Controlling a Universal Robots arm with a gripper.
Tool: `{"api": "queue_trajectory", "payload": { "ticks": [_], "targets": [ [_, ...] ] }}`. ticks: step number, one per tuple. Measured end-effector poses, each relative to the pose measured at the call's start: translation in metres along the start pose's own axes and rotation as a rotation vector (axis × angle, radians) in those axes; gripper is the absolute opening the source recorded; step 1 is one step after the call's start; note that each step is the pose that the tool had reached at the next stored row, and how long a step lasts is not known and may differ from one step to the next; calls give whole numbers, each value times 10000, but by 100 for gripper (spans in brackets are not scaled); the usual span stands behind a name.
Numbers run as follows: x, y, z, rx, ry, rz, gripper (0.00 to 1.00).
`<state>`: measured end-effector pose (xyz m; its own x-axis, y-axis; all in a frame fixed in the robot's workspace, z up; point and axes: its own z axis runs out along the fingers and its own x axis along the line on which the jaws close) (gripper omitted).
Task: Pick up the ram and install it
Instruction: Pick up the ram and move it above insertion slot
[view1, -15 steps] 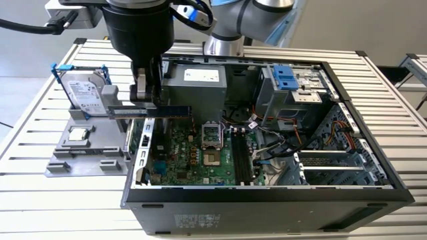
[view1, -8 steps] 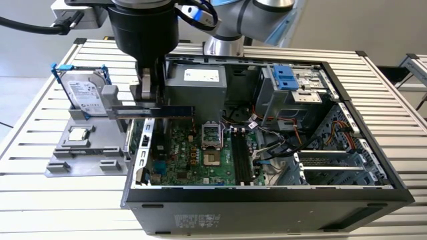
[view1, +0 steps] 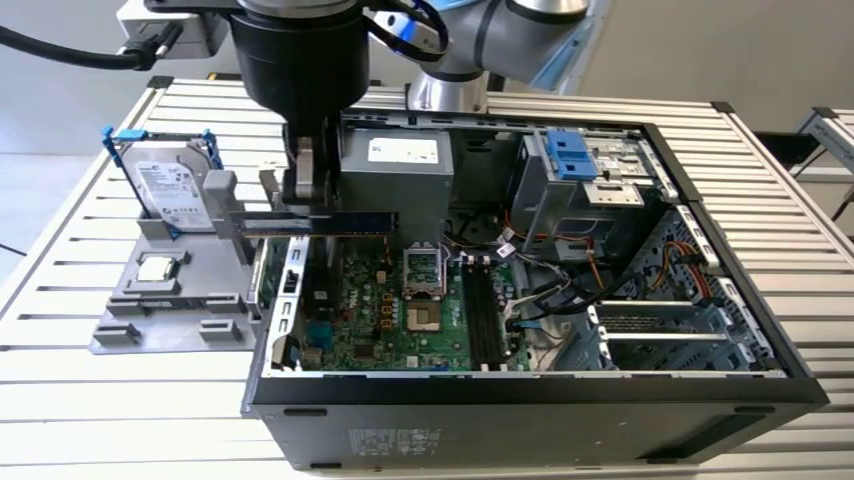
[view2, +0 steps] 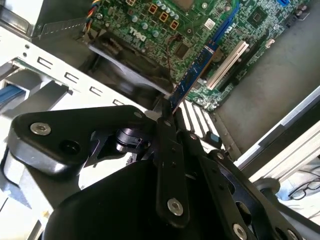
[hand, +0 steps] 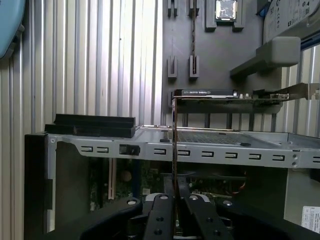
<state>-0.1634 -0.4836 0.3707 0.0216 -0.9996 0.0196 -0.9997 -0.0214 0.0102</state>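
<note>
My gripper (view1: 310, 213) is shut on the ram (view1: 350, 222), a slim dark blue stick held level above the open computer case, over the edge at the exterior view's left. The second wrist view has the ram (view2: 198, 66) sticking out of the gripper (view2: 167, 114) above the green motherboard (view2: 165, 30). The first wrist view has the ram (hand: 174, 135) edge-on, as a thin line rising from the gripper (hand: 175, 194). The black memory slots (view1: 481, 312) lie further toward the exterior view's right, on the motherboard (view1: 387, 320).
A grey fixture tray (view1: 171, 318) beside the case carries a hard drive in a blue frame (view1: 171, 185) and a square processor chip (view1: 158, 268). The case walls (view1: 534, 390), the power supply (view1: 395, 175), the drive bays (view1: 587, 170) and loose cables (view1: 561, 290) crowd the inside.
</note>
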Motion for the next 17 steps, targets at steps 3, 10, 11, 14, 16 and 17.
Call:
{"api": "queue_trajectory", "payload": {
  "ticks": [3, 10, 11, 14, 16, 17],
  "targets": [
    [1, -23, 0, 0, 4, 0, 0],
    [2, -69, 0, 0, 15, 0, 0],
    [2, -75, -1, 0, 16, 0, 0],
    [2, -93, -1, -1, 23, 0, 0],
    [2, -108, -1, 0, 24, 0, 0],
    [3, -114, -1, 0, 25, 0, 0]
  ]
}}
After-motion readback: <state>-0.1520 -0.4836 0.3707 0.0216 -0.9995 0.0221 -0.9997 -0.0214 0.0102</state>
